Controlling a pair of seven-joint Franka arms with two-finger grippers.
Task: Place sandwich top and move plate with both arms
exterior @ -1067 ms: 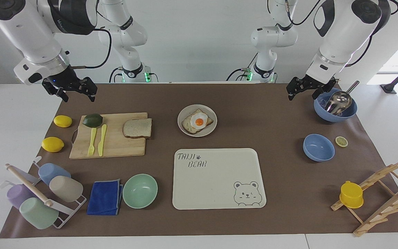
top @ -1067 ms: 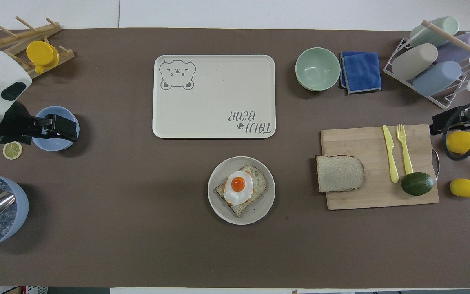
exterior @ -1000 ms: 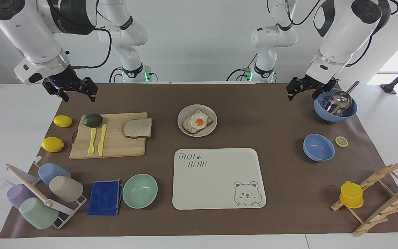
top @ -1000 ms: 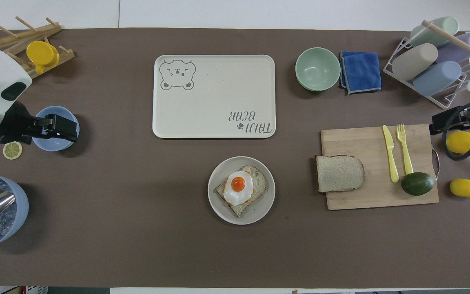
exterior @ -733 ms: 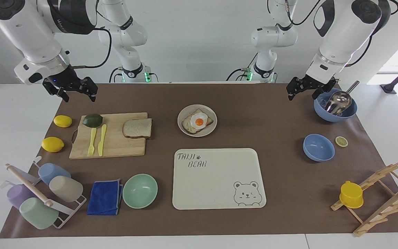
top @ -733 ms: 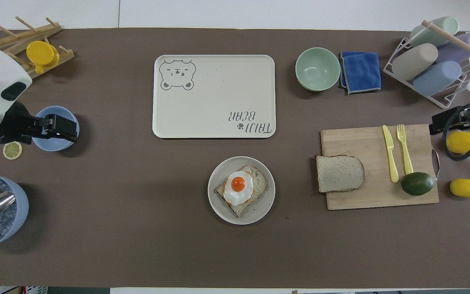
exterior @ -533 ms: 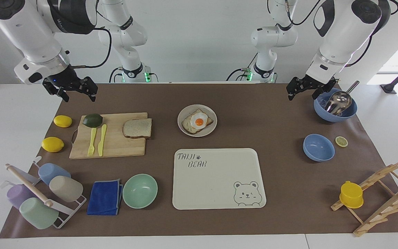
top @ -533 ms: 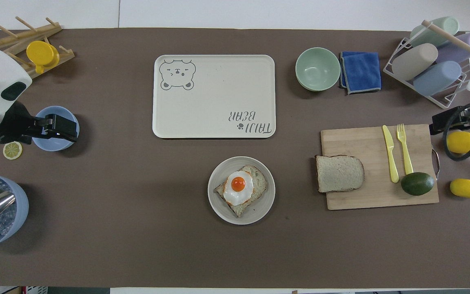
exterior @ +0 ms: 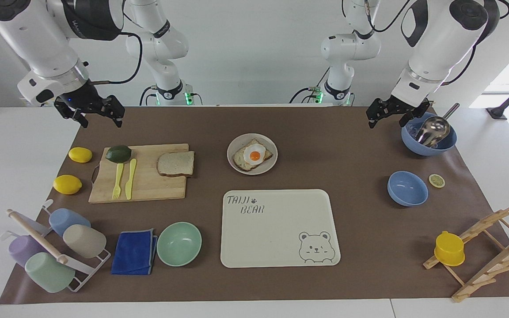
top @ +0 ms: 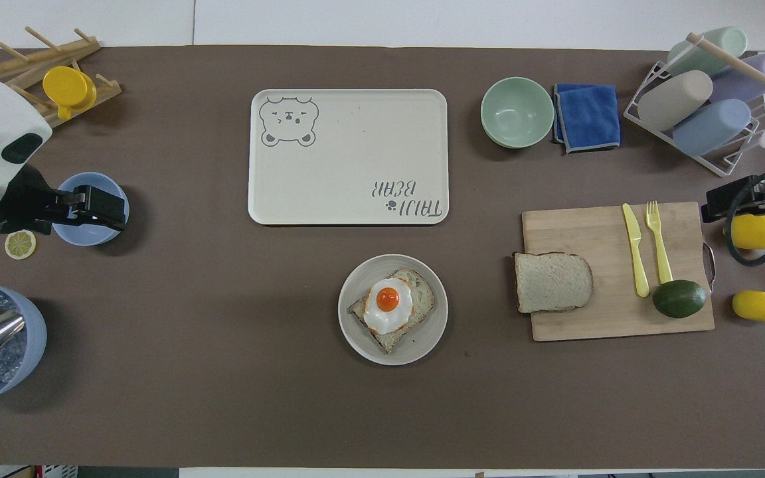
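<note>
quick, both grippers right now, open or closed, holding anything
Left gripper: open, holding nothing, raised near the small blue bowl.
Right gripper: open, holding nothing, raised near the cutting board.

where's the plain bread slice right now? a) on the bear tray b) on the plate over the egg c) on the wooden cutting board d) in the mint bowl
c: the sandwich top lies flat on the cutting board, at its end beside the plate, with no hand on it.
</note>
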